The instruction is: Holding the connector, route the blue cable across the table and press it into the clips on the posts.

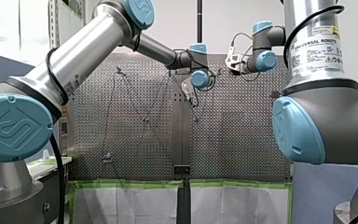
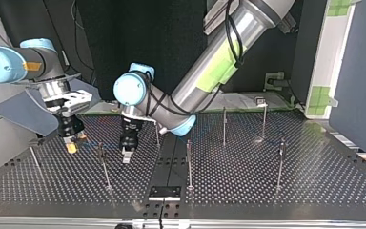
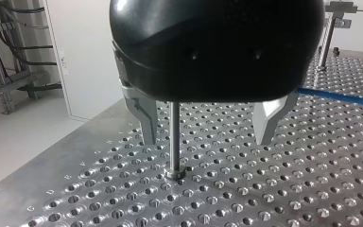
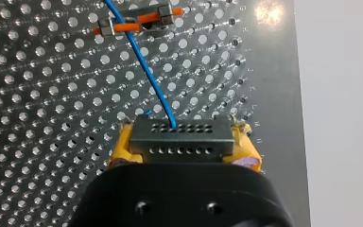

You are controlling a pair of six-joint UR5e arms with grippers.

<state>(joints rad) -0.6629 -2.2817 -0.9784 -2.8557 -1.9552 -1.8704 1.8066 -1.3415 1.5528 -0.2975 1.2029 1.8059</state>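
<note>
Thin blue cable point(image 4: 142, 66) leaves the grey, hole-dotted connector point(image 4: 180, 140) — clamped by my right gripper point(image 4: 183, 144); my left gripper point(image 3: 207, 139) gapes wide, empty.

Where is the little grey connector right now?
The connector is clamped in my right gripper, at the top view's left, beside my left gripper; the blue cable runs from it to a clip ahead.

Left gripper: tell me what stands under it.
A metal post stands between the left gripper's open fingers, touching neither. Its black body hides the post's top and any clip.
</note>
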